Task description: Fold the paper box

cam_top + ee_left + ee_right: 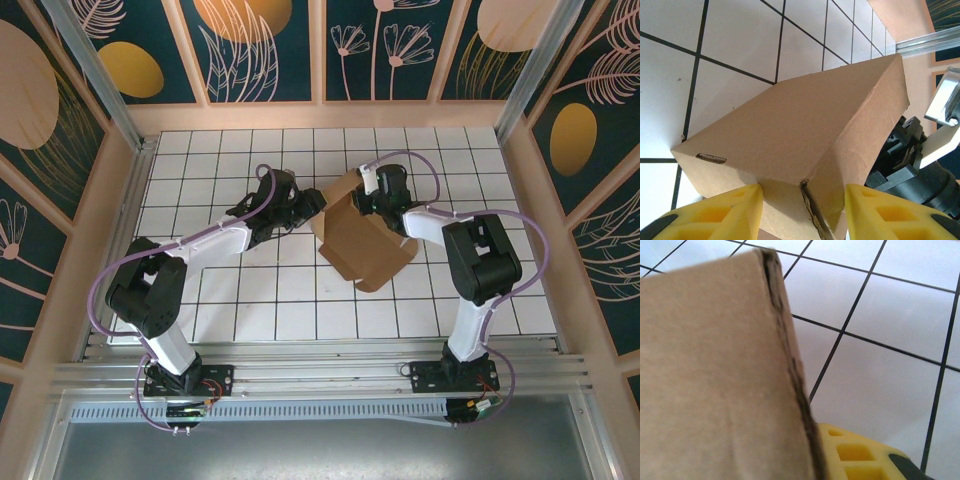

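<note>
Cardboard, plain and tan, makes up the paper box (362, 240), which sits on the white tiled desk (250, 310) a little right of its middle, between the 2 arms' tools. From above it reads as a raised, block-like form turned cornerwise to the black grid lines. A rounded flap (392, 262) is spread on the tiles at its near right side.

The left tool (303, 208) reaches in from the left and meets the box's left corner. In the left wrist view its 2 yellow fingers (725, 212) stand apart with that corner between them. A creased ridge runs away from the camera with a sloping panel on either side, and a raw cut edge (812, 210) comes down into the gap. Both fingers look to touch the cardboard, but whether they squeeze it or merely straddle it I cannot tell. A small slot (711, 159) is cut in the narrow face at the left.

The right tool (373, 203) sits at the box's far upper edge and is still part open, with 1 upright panel between its fingers. In the right wrist view that panel covers the left half. Its dark raw edge (790, 370) runs down to 1 yellow finger (855, 457) lying flush against the cardboard. The other finger is hidden behind the panel.
</note>
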`<act>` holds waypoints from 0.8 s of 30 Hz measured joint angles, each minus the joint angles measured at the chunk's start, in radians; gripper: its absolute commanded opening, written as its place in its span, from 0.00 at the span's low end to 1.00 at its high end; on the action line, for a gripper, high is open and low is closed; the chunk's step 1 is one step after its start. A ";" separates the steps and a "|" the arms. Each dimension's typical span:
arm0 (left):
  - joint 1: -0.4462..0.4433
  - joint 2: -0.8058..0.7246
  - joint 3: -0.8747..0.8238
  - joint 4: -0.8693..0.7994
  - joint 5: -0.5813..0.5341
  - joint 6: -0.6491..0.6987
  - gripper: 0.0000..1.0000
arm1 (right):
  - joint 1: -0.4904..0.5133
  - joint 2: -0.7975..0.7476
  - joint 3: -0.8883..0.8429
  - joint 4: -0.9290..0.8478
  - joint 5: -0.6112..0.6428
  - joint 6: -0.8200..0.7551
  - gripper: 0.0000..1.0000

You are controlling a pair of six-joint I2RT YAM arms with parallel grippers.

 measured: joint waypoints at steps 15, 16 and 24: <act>0.000 -0.135 0.000 -0.056 -0.102 0.104 0.72 | 0.018 -0.078 -0.045 -0.053 0.014 -0.160 0.00; 0.000 -0.170 0.000 -0.057 -0.117 0.126 0.74 | 0.020 -0.107 -0.054 -0.074 0.021 -0.200 0.00; 0.000 -0.545 -0.111 0.044 -0.283 0.480 0.83 | 0.053 -0.384 0.003 -0.369 0.230 -0.862 0.00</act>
